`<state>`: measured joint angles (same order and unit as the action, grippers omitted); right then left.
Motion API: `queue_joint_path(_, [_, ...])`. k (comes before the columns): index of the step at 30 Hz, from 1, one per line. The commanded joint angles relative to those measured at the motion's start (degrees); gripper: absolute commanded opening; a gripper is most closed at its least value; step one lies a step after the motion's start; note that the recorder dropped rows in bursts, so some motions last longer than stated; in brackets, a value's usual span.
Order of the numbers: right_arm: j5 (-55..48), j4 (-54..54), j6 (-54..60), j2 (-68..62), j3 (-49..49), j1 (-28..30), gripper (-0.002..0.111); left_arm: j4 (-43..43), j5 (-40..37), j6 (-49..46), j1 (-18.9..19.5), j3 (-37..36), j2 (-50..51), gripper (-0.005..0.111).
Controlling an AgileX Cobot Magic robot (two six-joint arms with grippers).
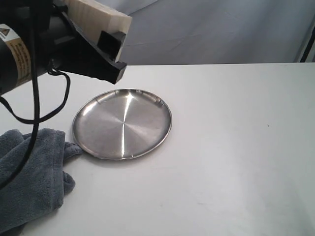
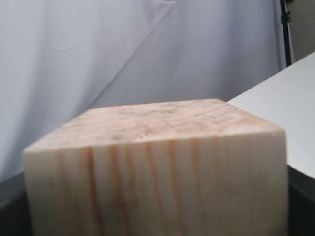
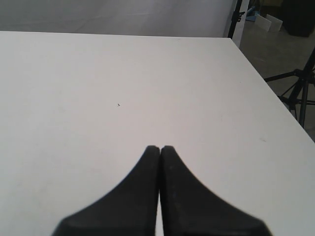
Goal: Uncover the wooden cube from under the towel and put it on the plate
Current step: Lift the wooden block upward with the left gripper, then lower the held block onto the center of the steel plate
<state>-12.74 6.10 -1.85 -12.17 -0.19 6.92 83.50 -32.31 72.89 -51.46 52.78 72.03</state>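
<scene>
Grip: wooden cube (image 1: 98, 18) is clamped in left gripper (image 1: 109, 49), raised clear of table (image 1: 236, 147), not on plate (image 1: 122, 123) | right gripper (image 3: 160, 150): fingers are pressed together, nothing is held | towel (image 1: 29, 177): is bunched against plate's rim.

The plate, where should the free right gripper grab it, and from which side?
Pinch the raised rim of the plate at its right edge, coming over the table. It is shallow and flat, so only the rim offers grip; the towel touches its left edge.
</scene>
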Motion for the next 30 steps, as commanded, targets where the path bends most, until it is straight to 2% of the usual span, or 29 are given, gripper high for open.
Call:
queue_joint_path(1, [0.65, 0.37, -0.26, -0.18, 0.19, 0.41, 0.0, 1.66, 5.2, 3.54, 8.28, 0.22, 3.55, 0.0])
queue_joint_path(7, [0.65, 0.37, -0.26, -0.18, 0.19, 0.41, 0.0, 0.82, 19.93, 3.54, 19.56, 0.22, 9.78, 0.0])
queue_joint_path(12, [0.65, 0.37, -0.26, -0.18, 0.19, 0.41, 0.0, -0.38, 27.26, 3.54, 24.48, 1.76, 15.62, 0.0])
queue_joint_path(22, [0.65, 0.37, -0.26, -0.18, 0.19, 0.41, 0.0, -0.51, 29.41, 3.54, 24.86, 9.67, 25.45, 0.0])
queue_joint_path(30, [0.65, 0.37, -0.26, -0.18, 0.19, 0.41, 0.0, -0.51, 29.07, 3.27, 24.86, 10.94, 29.45, 0.0])
